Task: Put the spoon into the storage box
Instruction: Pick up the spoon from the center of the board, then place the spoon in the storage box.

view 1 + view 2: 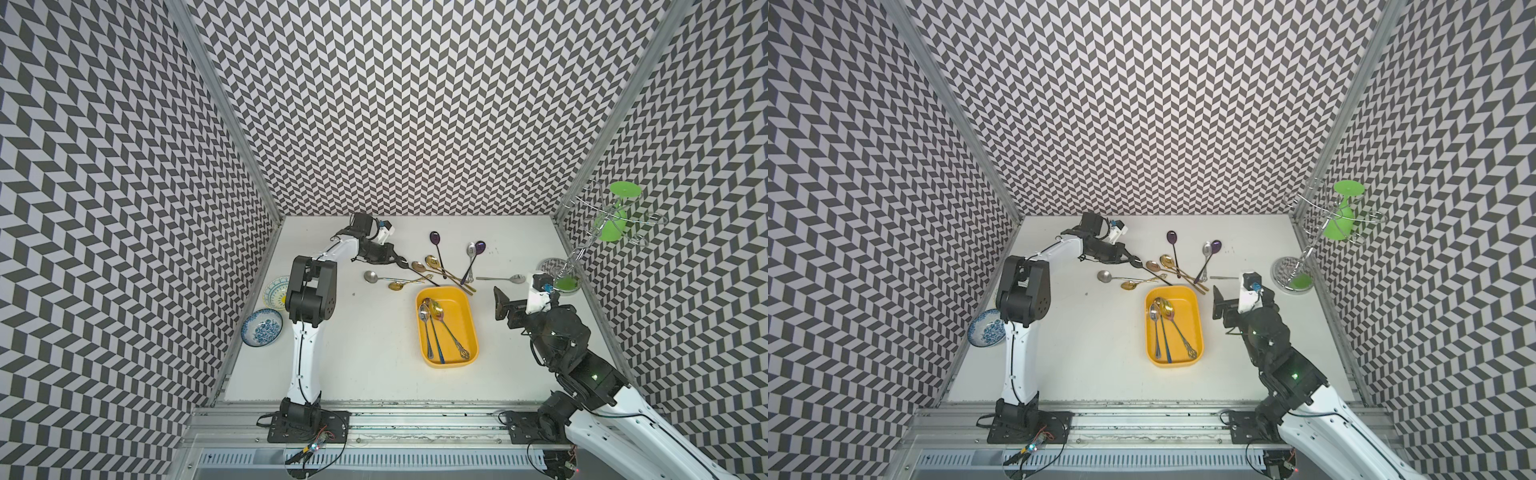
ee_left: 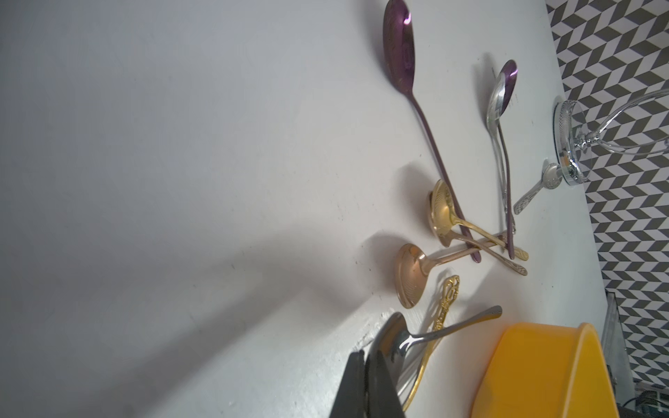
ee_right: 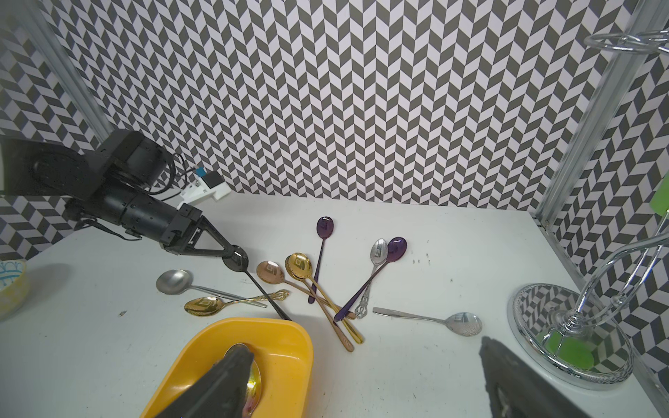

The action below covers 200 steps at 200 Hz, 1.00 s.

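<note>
A: What are the left jaws doing?
B: The left jaws are pressed together on the bowl of a black spoon (image 3: 237,258). They are low over the worktop (image 1: 365,353), toward its far edge. The spoon's handle slants down toward the far rim of the storage box (image 1: 459,320). On the way it crosses over the handle of a gold spoon (image 3: 202,305) lying flat.

A: And the right jaws?
B: The right jaws are spread wide with nothing between them, raised just beside the box's right long side.

A: Where is the box?
B: The shallow yellow storage box sits near the middle of the worktop, a little toward the right edge. Three spoons (image 1: 435,309) lie lengthwise inside it, bowls at the far end.

A: What else is there?
B: Several more loose spoons (image 1: 432,262) are scattered between the box and the far edge, some crossing each other. A chrome stand (image 1: 1283,272) rests at the right edge, with a green goblet (image 1: 611,226) hanging upside down from it. Two patterned bowls (image 1: 262,327) sit at the left edge.
</note>
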Each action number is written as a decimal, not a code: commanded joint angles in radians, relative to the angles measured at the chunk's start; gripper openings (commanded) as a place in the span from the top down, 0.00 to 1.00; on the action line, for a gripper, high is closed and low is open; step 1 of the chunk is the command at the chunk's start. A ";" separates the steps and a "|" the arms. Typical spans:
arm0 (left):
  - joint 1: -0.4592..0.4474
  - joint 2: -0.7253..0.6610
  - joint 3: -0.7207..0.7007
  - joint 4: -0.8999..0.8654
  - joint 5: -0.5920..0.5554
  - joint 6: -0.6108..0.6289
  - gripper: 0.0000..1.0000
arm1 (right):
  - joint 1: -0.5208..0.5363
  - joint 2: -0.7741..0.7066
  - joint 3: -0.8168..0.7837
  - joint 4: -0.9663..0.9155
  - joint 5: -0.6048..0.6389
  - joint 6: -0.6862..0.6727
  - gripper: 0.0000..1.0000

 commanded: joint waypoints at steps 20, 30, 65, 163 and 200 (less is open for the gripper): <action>-0.004 -0.150 0.043 -0.033 -0.053 0.101 0.97 | -0.007 -0.012 -0.005 0.052 0.021 -0.010 0.00; -0.005 -0.174 0.046 -0.041 -0.053 0.118 0.97 | -0.008 -0.013 -0.006 0.053 0.004 -0.010 0.00; -0.010 -0.254 0.058 -0.090 -0.022 0.212 0.96 | -0.009 -0.014 -0.008 0.054 0.025 -0.012 0.00; -0.090 -0.345 0.064 -0.183 0.075 0.414 0.96 | -0.014 -0.017 -0.007 0.056 0.016 -0.012 0.00; -0.168 -0.332 0.074 -0.226 0.030 0.490 0.96 | -0.013 -0.020 -0.011 0.057 0.030 -0.014 0.00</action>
